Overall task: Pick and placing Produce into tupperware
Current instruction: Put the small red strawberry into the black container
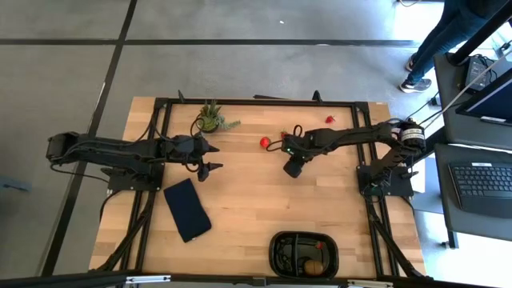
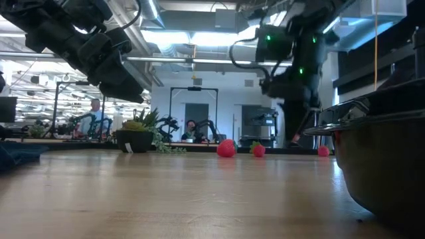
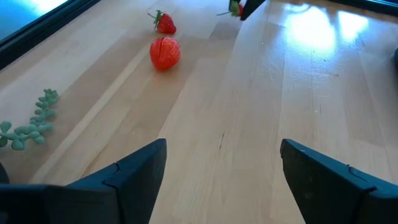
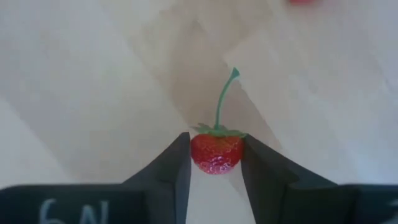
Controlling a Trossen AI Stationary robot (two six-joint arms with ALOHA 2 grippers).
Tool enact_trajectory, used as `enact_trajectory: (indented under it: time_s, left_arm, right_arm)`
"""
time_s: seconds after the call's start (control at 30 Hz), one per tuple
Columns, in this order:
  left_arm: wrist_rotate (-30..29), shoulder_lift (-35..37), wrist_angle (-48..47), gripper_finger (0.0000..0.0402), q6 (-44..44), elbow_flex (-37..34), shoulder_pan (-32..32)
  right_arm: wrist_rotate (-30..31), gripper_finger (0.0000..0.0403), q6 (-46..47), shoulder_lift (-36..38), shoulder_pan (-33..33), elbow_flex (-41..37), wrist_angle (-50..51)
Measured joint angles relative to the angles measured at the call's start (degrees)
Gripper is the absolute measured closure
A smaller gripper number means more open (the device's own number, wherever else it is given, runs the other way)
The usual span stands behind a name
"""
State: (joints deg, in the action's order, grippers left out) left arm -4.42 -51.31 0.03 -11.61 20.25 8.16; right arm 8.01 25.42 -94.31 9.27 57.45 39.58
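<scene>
- Dark left gripper (image 1: 212,157) hangs with its fingers spread wide and holding nothing, between your plant (image 1: 210,118) and navy slab (image 1: 187,210).
- Red fruit (image 1: 265,142) lies mid-table, a strawberry (image 1: 330,119) farther right.
- Your right gripper (image 4: 214,165) pinches a stemmed strawberry (image 4: 216,152) above the wood.
- Black tupperware (image 1: 280,244) sits at the near edge, a brown fruit (image 1: 313,262) inside.

Bare wood is lying open between the right gripper (image 1: 293,168) and the tupperware (image 1: 304,254) at the near edge. The navy slab (image 1: 187,210) is sitting well left of that stretch. The potted plant (image 1: 211,117) is crowding the far edge.
</scene>
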Motion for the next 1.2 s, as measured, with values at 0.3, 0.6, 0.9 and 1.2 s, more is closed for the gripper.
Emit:
enact_trajectory:
  time_s: [0.3, 0.6, 0.9, 1.2]
  left_arm:
    - [0.0, 0.0, -0.6, 0.0098, 0.0, 0.0, 0.0]
    - [0.0, 0.0, -0.6, 0.0098, 0.2, 0.0, 0.0]
    - [0.0, 0.0, -0.4, 0.0098, 0.2, 0.0, 0.0]
    - [0.0, 0.0, -0.4, 0.0098, -0.2, 0.0, 0.0]
  right_arm:
    - [-4.7, 0.0282, 14.1, 4.6, -11.3, 11.1, 21.4]
    - [-10.8, 0.0281, 42.6, 5.6, -35.1, 12.9, 21.5]
    - [-5.2, 0.0280, 59.8, 1.9, -53.8, 12.9, 6.1]
    - [-5.4, 0.0275, 58.0, -5.9, -56.1, 12.9, 4.8]
